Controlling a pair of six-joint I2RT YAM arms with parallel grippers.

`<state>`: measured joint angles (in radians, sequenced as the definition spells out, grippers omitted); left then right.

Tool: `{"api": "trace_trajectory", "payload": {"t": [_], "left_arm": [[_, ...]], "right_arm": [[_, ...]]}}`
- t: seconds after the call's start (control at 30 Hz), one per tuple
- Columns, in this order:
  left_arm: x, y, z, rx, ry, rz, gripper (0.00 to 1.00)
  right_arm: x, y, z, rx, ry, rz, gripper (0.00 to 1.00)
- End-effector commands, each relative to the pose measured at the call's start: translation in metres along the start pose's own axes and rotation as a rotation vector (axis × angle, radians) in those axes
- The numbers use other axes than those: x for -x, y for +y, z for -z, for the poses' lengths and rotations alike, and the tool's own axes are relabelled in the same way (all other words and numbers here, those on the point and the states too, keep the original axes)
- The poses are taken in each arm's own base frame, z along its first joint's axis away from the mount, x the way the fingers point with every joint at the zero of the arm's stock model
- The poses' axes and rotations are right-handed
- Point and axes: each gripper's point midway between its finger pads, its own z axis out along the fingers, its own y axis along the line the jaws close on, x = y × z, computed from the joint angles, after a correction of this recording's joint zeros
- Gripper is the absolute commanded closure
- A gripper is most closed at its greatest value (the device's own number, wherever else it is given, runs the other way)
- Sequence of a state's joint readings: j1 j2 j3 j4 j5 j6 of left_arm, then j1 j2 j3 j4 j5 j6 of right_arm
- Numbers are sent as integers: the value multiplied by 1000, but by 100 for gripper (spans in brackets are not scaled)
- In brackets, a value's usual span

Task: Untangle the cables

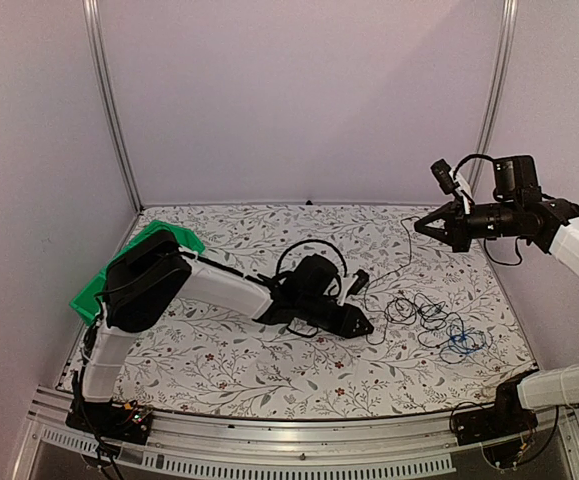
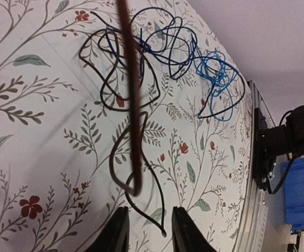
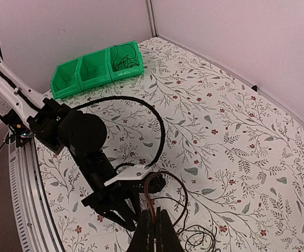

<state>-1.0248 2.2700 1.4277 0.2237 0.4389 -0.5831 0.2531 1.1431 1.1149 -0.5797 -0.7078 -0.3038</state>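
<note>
The tangled cables [image 1: 431,318] lie on the floral table at the right, with the bright blue cable [image 1: 463,342] at their near right end. My right gripper [image 1: 418,227] is raised above the table and shut on a dark brown cable [image 3: 153,194], which hangs down to the pile. In the left wrist view this brown cable [image 2: 133,105] crosses as a blurred vertical strand, with black loops [image 2: 115,79] and the blue cable [image 2: 218,73] beyond. My left gripper [image 2: 147,233] is open low over the table, left of the pile, with a black cable end [image 2: 162,230] between its fingertips.
A green three-compartment bin [image 3: 96,68] stands at the table's far left corner, with a black cable [image 3: 123,59] in one end compartment. The left arm [image 1: 219,285] lies across the table's middle. A blue bin [image 2: 301,194] sits beyond the table's metal front rail.
</note>
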Motion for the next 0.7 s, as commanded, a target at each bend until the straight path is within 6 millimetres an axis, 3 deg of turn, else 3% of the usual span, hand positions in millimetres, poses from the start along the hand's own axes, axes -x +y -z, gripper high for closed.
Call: {"api": "trace_trajectory", "payload": {"t": [0.0,0.07,0.23,0.3,0.43,0.57,0.67], "left_arm": [[12,-2,-8,-41,-25,15,83],[11,2,-7,-25,-24,20,99],[1,15,19,67,-45,31,100],[-5,20,41,108,-56,47,100],[-42,33,86,205,-29,90,100],[-73,37,130,307,-7,114,100],[-97,44,163,379,-18,160,100]], "right_arm": [[0,-5,-3,-12,-2,-9,100],[2,-8,-2,-31,-2,-8,100],[26,-39,16,-192,-29,18,100],[43,-62,29,-284,-52,35,100],[71,-116,65,-432,-108,-18,100],[77,-163,93,-545,-133,-73,100],[80,-187,112,-621,-156,-88,100]]}}
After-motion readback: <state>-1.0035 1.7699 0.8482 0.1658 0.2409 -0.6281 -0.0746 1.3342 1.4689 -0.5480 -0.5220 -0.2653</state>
